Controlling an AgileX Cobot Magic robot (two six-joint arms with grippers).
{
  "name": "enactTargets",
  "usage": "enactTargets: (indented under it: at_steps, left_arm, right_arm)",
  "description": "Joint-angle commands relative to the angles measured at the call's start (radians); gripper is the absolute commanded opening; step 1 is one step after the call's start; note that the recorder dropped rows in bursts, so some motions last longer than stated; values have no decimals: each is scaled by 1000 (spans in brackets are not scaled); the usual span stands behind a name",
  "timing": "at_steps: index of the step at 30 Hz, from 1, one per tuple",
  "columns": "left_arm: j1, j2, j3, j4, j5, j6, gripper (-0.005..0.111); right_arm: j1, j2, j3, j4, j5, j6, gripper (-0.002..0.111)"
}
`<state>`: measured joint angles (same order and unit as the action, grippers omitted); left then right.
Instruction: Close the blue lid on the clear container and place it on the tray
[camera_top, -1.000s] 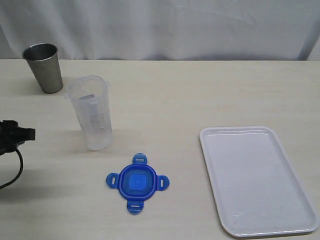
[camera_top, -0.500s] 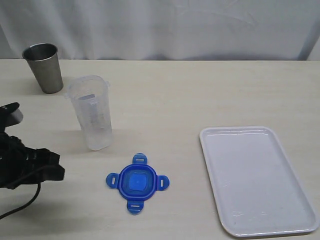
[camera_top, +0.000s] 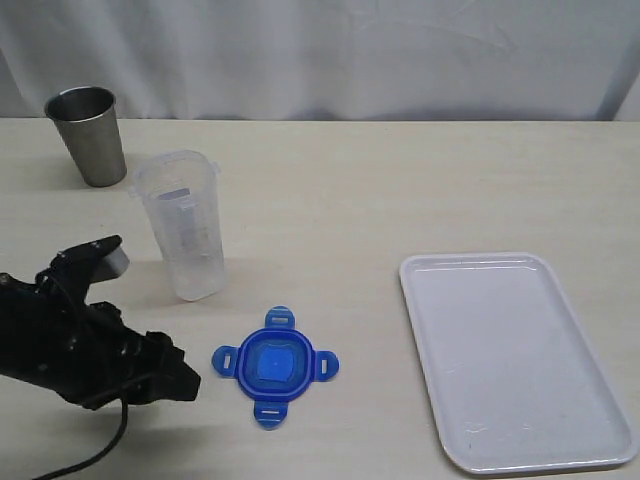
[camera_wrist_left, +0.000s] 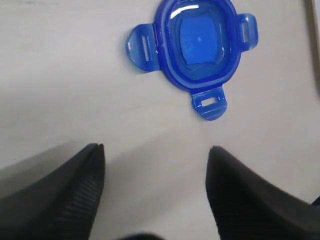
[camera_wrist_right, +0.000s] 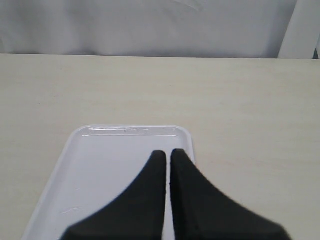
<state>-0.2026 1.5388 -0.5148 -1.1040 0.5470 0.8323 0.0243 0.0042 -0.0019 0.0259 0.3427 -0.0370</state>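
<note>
The blue lid (camera_top: 275, 366) lies flat on the table near the front, its four tabs sticking out; the left wrist view shows the blue lid (camera_wrist_left: 197, 42) a little ahead of the fingers. My left gripper (camera_top: 185, 380) hangs just left of it, open and empty (camera_wrist_left: 155, 150). The clear container (camera_top: 183, 225) stands upright and uncovered behind the lid. The white tray (camera_top: 515, 360) lies empty at the right. My right gripper (camera_wrist_right: 167, 152) is shut on nothing, short of the tray (camera_wrist_right: 100, 165); the exterior view does not show it.
A grey steel cup (camera_top: 88, 135) stands at the back left, behind the clear container. A white curtain closes off the far edge of the table. My left arm's black body and cable fill the front-left corner.
My left arm has come in from the left edge, moving right and toward the front, and its gripper now sits close beside the blue lid. Nothing else has moved.
</note>
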Motion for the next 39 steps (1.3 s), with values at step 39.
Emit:
enactTargets:
  at_steps: [39]
  left_arm:
    - [-194,343,-193,-284,-191,134,50]
  right_arm:
    - [2,-4,2,-8,-1,1,4]
